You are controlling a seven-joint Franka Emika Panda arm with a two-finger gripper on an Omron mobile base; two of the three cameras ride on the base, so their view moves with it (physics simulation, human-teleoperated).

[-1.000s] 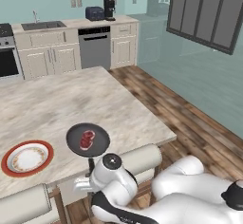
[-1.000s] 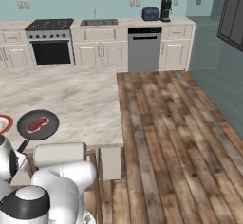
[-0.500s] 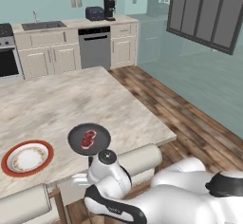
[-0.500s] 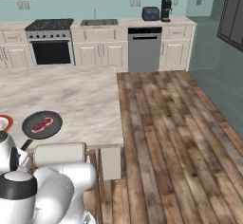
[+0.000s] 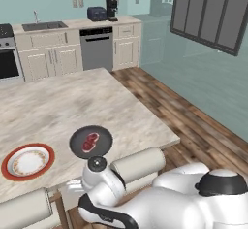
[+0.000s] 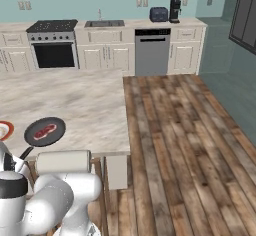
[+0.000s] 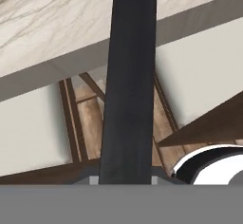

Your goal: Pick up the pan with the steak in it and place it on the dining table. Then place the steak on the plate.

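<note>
marble dining table [image 5: 72,102] bears pan [image 5: 91,142] with steak [image 5: 90,141], handle in closed claw.

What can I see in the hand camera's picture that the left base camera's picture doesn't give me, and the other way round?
Hand view alone: the pan's long black handle up close, running off past the dining table's edge, and chair woodwork below that edge.

Left base view alone: the round pan on the table with the steak in it, the plate beside it, and the kitchen behind.

Both: the pale marbled dining table and cushioned chairs.
</note>
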